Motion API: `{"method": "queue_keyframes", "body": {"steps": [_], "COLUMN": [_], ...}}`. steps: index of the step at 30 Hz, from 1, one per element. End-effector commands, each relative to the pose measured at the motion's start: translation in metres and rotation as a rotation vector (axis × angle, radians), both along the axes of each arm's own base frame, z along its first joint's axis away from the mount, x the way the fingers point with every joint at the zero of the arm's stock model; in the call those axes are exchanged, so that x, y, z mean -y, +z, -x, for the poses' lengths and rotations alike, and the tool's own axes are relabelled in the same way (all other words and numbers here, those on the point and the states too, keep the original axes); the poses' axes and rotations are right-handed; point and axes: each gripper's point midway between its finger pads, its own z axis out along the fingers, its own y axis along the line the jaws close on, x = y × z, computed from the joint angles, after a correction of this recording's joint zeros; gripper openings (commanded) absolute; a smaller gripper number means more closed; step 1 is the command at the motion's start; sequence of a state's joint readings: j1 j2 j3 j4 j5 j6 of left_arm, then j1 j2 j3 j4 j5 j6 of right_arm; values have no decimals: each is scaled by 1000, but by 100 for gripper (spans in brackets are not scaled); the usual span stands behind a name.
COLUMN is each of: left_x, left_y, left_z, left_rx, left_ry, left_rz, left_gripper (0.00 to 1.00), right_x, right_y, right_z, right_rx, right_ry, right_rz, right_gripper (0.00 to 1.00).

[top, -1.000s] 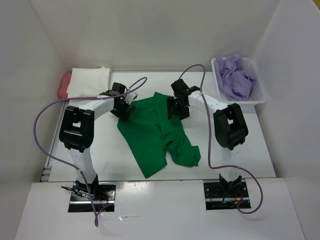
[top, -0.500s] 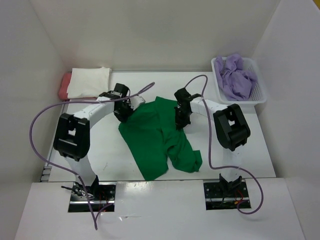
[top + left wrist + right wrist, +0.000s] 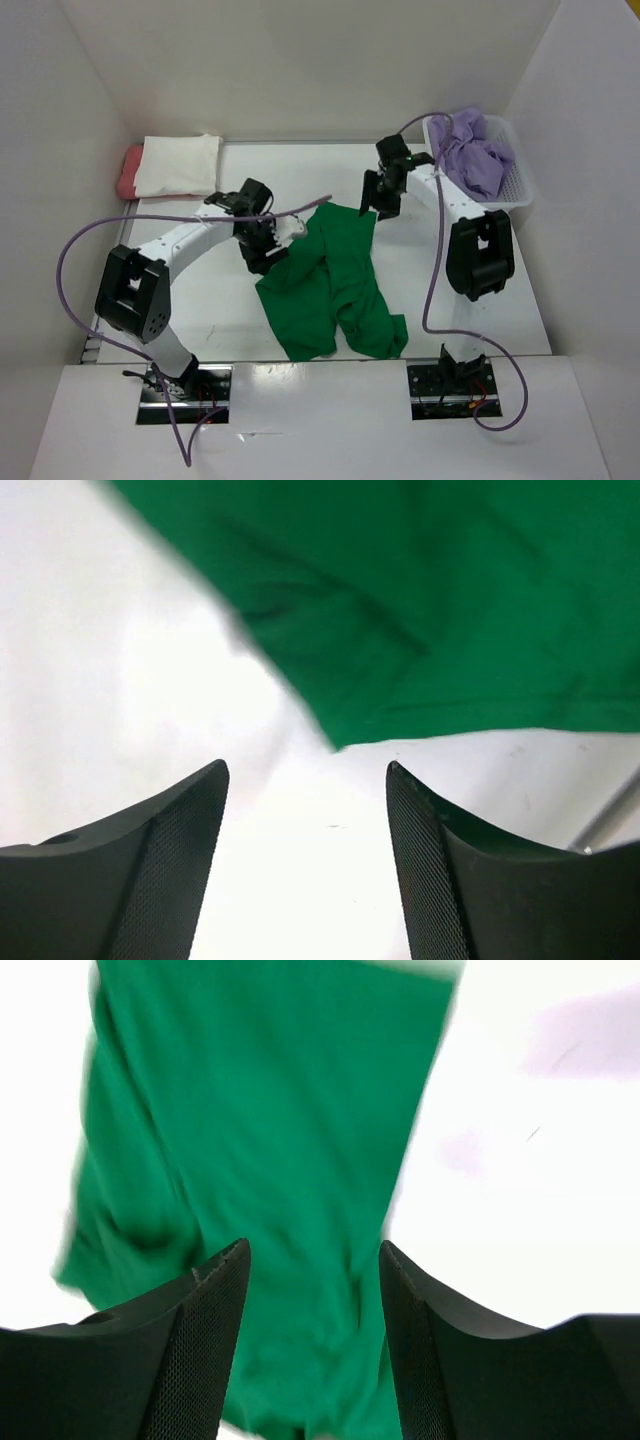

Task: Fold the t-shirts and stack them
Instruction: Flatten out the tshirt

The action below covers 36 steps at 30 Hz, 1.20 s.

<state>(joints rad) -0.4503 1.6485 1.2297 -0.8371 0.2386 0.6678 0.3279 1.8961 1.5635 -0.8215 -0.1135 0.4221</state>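
At the far left edge of the table (image 3: 200, 300) the salmon-red shirt (image 3: 127, 173) lies flat with the folded cream-white shirt (image 3: 180, 165) stacked on top, covering all but its left side. The left gripper (image 3: 268, 258) hangs over the upper left edge of the bright green shirt (image 3: 330, 290). In its wrist view the left gripper (image 3: 305, 770) stands wide with nothing between its fingers (image 3: 170, 820), bare table under the gap and the edge of the green cloth (image 3: 430, 600) just ahead of the tips. The green shirt lies rumpled and partly doubled over itself in the middle of the table, running toward the near edge. The right gripper (image 3: 380, 206) hovers by the shirt's far right corner; seen from its wrist, the right gripper (image 3: 313, 1250) is likewise spread and holds nothing, green cloth (image 3: 260, 1140) below it and white table to its right. At the far right the white mesh basket (image 3: 517, 188) holds the crumpled lavender-purple shirt (image 3: 475, 152).
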Motion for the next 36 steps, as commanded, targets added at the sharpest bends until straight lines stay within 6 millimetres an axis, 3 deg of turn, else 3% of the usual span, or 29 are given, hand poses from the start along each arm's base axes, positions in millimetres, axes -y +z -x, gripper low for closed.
{"method": "queue_keyframes", "body": {"steps": [1, 2, 4, 5, 7, 9, 12, 13, 17, 21, 25, 29, 30, 36], "left_x": [-3, -6, -2, 4, 36, 67, 90, 92, 93, 88, 87, 97, 101, 96], "left_y": [36, 38, 46, 46, 51, 53, 37, 19, 2, -15, -34, -32, -30, -44], "left_z": [-49, -55, -63, -64, -59, -48, -52, -53, -64, -68, -61, -45, -42, -25], "left_rx": [162, 178, 207, 195, 165, 130, 102, 75, 62, 61, 18, -62, -78, -161], "left_ry": [149, 190, 188, 177, 99, 19, -5, 5, 45, 62, 36, -9, -19, -25], "left_rz": [95, 97, 118, 139, 214, 267, 275, 242, 214, 170, 163, 220, 245, 222], "left_gripper": [73, 73, 73, 74, 76, 78, 78, 78, 78, 78, 78, 66, 58, 47], "right_x": [15, 18, 23, 21, 25, 23, 21, 20, 20, 20, 22, 21, 21, 20], "right_y": [-11, -10, -33, -33, -53, -55, -65, -63, -79, -84, -94, -99, -95, -94], "right_z": [-50, -61, -71, -78, -79, -87, -95, -101, -102, -91, -75, -67, -68, -65], "right_rx": [48, 60, 27, 35, 7, 18, 17, 30, -5, -23, -50, -69, -60, -58], "right_ry": [-75, -89, -103, -103, -103, -104, -104, -104, -95, -89, -75, -68, -68, -56], "right_rz": [1, -2, 20, 18, 52, 49, 49, 45, 60, 52, 50, 38, 35, 29], "right_gripper": [59, 59, 59, 60, 60, 62, 63, 63, 63, 58, 45, 26, 24, 16]}}
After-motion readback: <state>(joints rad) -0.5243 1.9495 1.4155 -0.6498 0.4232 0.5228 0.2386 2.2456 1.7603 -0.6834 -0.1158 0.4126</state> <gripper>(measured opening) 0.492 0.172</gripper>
